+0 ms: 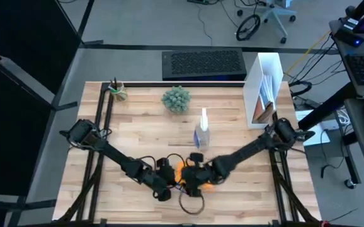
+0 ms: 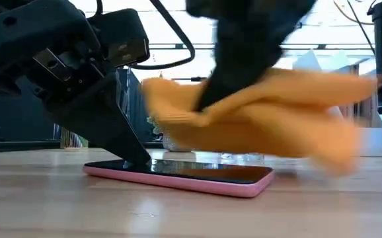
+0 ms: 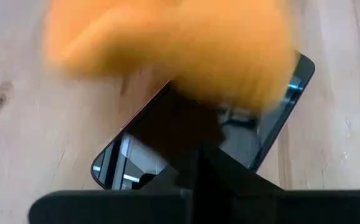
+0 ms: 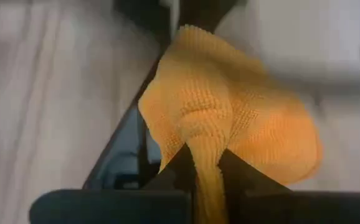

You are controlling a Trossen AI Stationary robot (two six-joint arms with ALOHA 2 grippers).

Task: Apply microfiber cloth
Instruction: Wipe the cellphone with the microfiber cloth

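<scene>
From above, the orange cloth [image 1: 183, 170] shows bunched between both arms near the table's [image 1: 144, 126] front edge. At table height it hangs just over the pink-cased phone [image 2: 184, 175], where the left gripper [image 2: 135, 158] presses, fingers together. The right gripper [image 4: 202, 168] pinches the cloth's waffle-textured fold tightly.

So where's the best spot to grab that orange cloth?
At its bunched fold, from above: the right pincer already pinches the microfiber cloth there, the rest draping loosely over the phone, which the left pincer presses down.
</scene>
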